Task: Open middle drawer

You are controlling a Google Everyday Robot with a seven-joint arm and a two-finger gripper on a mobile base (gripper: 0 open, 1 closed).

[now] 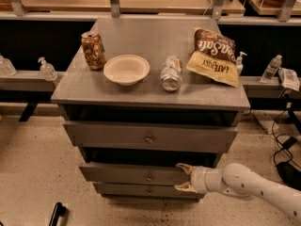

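Reaching in from the lower right, the white arm [263,185] brings the gripper [184,177] to the right end of the middle drawer [122,173]. The jaws are spread wide. 1 finger [185,166] sits at the top edge of the drawer front and the other lies at its lower edge, so they straddle the panel's right end. Whether they actually press on the panel cannot be told.

The middle drawer is the 2nd of 3 grey fronts in the cabinet [70,108], with a small round knob [149,177] at its centre, left of the gripper and apart from it. A dark gap shows above the drawer, and its front stands a little forward of the bottom drawer [136,190] just beneath. The top drawer [108,135] is the tallest and widest front, and it also has a dark gap over it.

On the cabinet's flat top, from left to right, are:
- an upright brown can [93,50]
- a pale bowl [126,69], just beside the can
- a silver can lying on its side
- a chip bag [212,56] lying flat near the right edge

Behind the cabinet, small pump bottles [47,69] stand on a low ledge, and cables [287,147] trail on the speckled floor at the right.
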